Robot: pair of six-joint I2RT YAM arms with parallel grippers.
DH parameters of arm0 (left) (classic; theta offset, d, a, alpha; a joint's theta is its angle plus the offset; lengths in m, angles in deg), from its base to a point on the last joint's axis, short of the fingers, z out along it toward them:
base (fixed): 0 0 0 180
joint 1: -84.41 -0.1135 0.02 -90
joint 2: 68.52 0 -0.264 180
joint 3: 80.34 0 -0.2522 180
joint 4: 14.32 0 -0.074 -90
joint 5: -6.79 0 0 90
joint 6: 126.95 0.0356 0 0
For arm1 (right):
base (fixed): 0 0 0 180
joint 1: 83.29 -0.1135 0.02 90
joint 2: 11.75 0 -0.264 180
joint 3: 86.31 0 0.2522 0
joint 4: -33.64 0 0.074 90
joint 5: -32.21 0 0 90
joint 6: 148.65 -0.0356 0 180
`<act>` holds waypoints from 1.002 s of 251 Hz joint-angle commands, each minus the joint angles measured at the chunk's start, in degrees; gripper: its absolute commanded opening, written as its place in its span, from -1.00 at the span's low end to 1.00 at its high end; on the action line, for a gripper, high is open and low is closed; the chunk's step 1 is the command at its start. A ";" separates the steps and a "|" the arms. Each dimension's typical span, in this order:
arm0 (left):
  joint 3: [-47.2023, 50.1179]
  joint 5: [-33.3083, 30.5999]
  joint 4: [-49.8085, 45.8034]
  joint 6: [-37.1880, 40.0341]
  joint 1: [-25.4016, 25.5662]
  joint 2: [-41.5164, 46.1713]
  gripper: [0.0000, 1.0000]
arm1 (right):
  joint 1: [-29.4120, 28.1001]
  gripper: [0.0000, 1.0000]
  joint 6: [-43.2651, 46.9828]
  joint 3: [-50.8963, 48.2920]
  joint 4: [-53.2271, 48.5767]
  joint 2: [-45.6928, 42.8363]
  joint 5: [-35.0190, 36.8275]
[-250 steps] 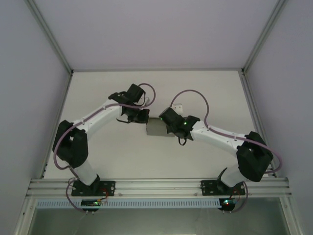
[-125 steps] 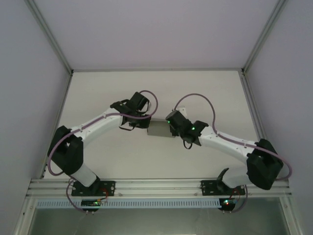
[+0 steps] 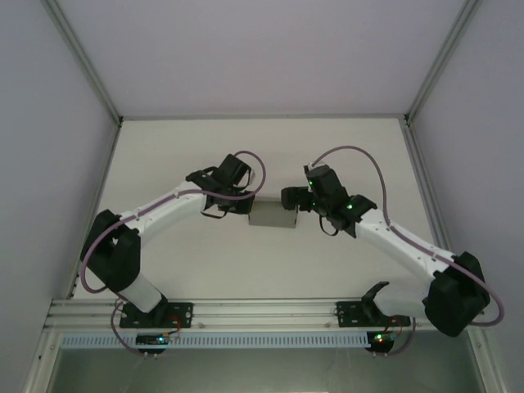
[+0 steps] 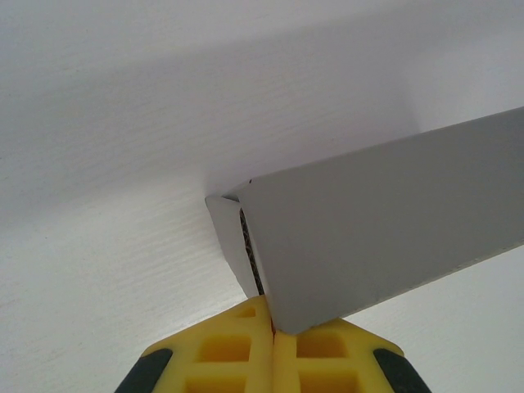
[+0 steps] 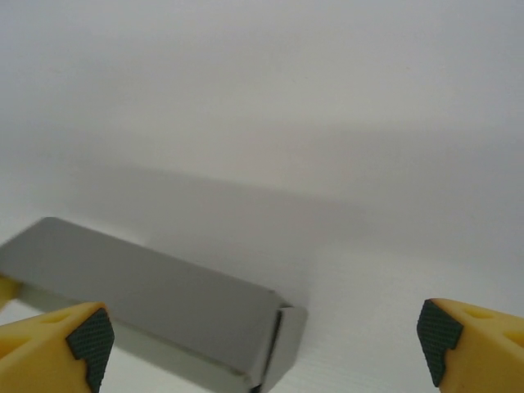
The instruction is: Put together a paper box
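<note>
Near the middle of the white counter [image 3: 205, 262], a grey paper box [image 3: 273, 215] lies between both arms. The left pincer [image 4: 273, 323] is clamped on its left end; the right pincer [image 5: 262, 337] hovers wide open just beside its right end.

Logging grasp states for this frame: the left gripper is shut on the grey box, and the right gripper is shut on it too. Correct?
Not quite. The left gripper is shut on the box, but the right gripper is open. The right wrist view shows its jaws standing wide apart near the box's end.
</note>
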 commanded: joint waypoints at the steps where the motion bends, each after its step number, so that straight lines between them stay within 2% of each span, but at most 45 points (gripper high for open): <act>1: 3.69 -0.53 -8.72 -0.38 0.75 -5.47 -1.00 | 1.67 0.91 -2.34 2.28 -3.97 3.64 -1.76; 28: 3.42 -0.53 -8.76 -0.56 0.72 -5.13 -1.00 | 2.09 0.68 -4.59 0.60 -4.16 5.47 -2.94; 58: 2.80 0.51 -8.68 -0.04 0.71 -4.42 -1.00 | 2.00 0.18 -6.56 -3.74 -1.99 6.02 -3.48; 75: 2.47 3.24 -8.06 2.13 0.74 -3.58 -0.79 | 1.99 -0.11 -9.11 -6.40 -0.87 6.02 -4.72; 97: 1.30 5.48 -8.69 4.44 0.54 -1.84 -0.48 | 1.79 -0.28 -11.69 -9.37 1.36 5.82 -5.29; 119: -0.82 6.92 -10.39 6.55 0.44 -0.36 -0.23 | 1.12 -0.32 -13.69 -11.12 2.89 5.88 -6.01; 172: -4.91 10.10 -12.89 7.73 -0.92 3.11 0.18 | -0.89 -0.39 -14.35 -12.18 1.86 6.68 -3.61; 204: -5.21 13.77 -10.00 4.19 -3.73 3.94 0.73 | -1.29 -0.39 -14.63 -14.33 2.98 6.75 -3.42; 226: -4.64 15.84 -6.50 2.08 -5.72 3.47 0.90 | -1.47 -0.39 -14.52 -15.98 4.80 6.73 -3.35; 251: -3.40 16.88 -3.65 0.86 -7.63 1.83 0.81 | -1.51 -0.39 -13.32 -17.72 7.40 6.63 -3.62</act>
